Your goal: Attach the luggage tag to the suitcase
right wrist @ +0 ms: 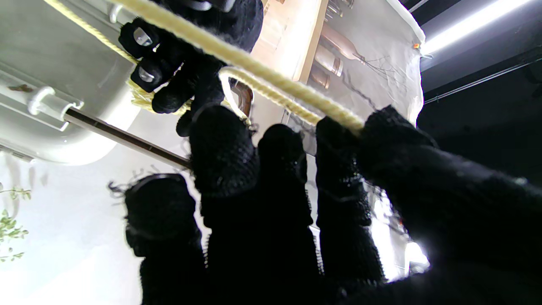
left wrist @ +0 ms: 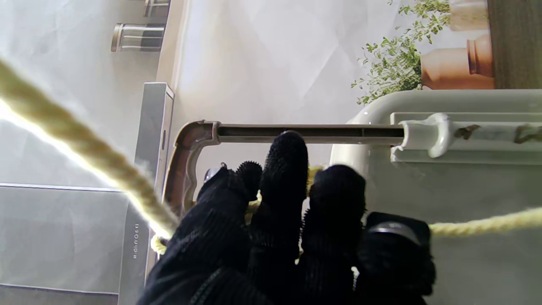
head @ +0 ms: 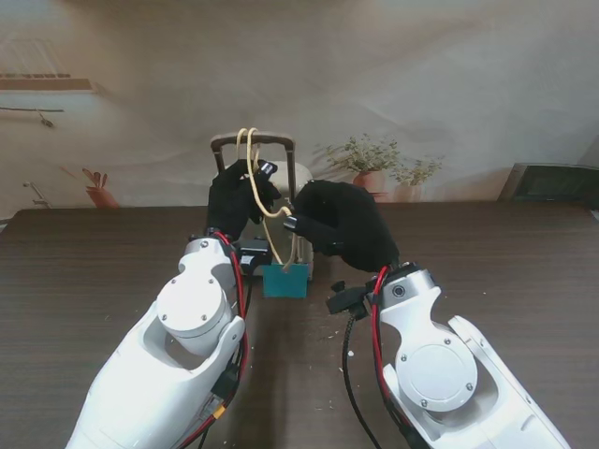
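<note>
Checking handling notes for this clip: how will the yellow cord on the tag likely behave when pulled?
The cord is probably floppy: it curves loosely between handle and teal tag. Its twisted weave suggests decent grip for gloved fingers. The tag likely swings.

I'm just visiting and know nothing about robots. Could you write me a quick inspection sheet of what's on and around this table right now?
Surface: dark wood-grain table, a few pale specks near me.
Job's things: small pale suitcase upright, handle extended; yellow cord looped over the handle; teal luggage tag hanging against the case front.
Clutter: nothing seen besides the specks.
Hands: left hand closed on the cord by the handle; right hand pinching the cord.
Cables: red and black wires along both forearms.
Surroundings: printed backdrop showing potted plants.
</note>
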Action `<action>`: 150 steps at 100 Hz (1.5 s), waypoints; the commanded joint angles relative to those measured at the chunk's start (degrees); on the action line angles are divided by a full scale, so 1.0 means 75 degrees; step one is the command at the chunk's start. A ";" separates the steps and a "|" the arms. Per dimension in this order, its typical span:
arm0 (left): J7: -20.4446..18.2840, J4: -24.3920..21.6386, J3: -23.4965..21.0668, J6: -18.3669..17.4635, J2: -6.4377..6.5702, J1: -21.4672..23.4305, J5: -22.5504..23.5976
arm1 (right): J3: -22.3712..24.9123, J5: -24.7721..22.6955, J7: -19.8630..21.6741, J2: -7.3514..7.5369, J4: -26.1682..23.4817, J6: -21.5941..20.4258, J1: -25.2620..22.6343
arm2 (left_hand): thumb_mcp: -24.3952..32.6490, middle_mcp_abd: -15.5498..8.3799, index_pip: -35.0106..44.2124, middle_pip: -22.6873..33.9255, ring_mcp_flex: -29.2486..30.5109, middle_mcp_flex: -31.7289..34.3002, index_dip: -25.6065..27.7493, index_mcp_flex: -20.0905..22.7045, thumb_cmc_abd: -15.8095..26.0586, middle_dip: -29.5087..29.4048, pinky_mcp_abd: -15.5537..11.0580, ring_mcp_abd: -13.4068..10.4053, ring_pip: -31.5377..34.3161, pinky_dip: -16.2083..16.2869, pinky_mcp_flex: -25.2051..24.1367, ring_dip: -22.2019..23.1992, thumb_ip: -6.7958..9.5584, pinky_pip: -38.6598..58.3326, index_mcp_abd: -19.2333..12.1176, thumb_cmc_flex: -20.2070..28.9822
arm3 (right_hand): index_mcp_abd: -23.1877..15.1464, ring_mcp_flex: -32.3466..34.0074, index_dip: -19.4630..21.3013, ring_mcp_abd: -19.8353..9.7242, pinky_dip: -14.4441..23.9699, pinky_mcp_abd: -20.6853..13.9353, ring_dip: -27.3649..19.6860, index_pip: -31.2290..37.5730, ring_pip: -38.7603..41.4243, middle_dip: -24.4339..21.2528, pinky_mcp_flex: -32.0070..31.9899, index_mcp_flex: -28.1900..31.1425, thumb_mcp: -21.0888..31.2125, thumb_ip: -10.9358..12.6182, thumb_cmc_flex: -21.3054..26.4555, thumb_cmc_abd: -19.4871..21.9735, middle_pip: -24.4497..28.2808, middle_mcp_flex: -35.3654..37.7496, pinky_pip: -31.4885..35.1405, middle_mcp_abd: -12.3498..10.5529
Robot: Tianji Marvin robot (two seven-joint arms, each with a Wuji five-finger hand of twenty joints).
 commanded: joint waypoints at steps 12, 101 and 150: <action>-0.0049 -0.0111 -0.0039 0.0107 0.0017 0.0064 0.0182 | -0.0032 0.0033 0.0105 0.0010 0.0026 0.0015 0.0039 | 0.0271 0.0281 -0.0677 -0.1140 0.0782 0.0790 -0.0437 0.0766 -0.0281 -0.1024 0.0739 -0.0567 0.0659 0.0011 0.0152 -0.4583 0.0064 -0.0315 0.0501 0.0143 | -0.0454 0.0201 0.0182 0.0041 0.0155 -0.0105 -0.0072 0.0141 -0.0014 0.0106 -0.0104 -0.0125 -0.0045 -0.0068 0.0345 0.0158 0.0121 -0.0204 0.0335 -0.0022; -0.0788 -0.0566 -0.0433 0.0007 0.0287 0.0610 -0.0108 | -0.0321 -0.0223 -0.0700 -0.0230 0.0441 0.0463 0.0461 | -0.0219 0.0047 0.0236 -0.0994 0.0104 0.0389 0.0167 0.0246 0.0239 -0.1197 0.0657 -0.0500 0.0709 0.0441 -0.0659 -0.4680 0.0127 -0.0682 0.0073 0.0408 | -0.0607 -0.0015 0.0189 0.0094 0.0153 -0.0136 -0.0097 0.0096 -0.0100 0.0005 -0.0410 -0.0221 -0.0166 -0.0040 0.0378 0.0235 0.0094 -0.0338 0.0160 -0.0034; -0.1110 -0.1243 -0.0704 0.0184 0.0431 0.1246 -0.0241 | -0.0610 -0.0485 -0.1157 -0.0396 0.1360 0.0756 0.1050 | -0.0195 0.0097 0.0128 -0.0898 0.0122 0.0408 0.0036 0.0263 0.0214 -0.1130 0.0593 -0.0520 0.0741 0.0498 -0.0639 -0.4667 0.0152 -0.0629 0.0182 0.0433 | -0.0521 -0.0528 -0.0582 0.0252 -0.0135 -0.0090 -0.0271 -0.0059 -0.1123 -0.0535 -0.1314 -0.0559 -0.0412 0.0040 0.0704 0.0386 -0.0329 -0.0667 -0.0816 -0.0066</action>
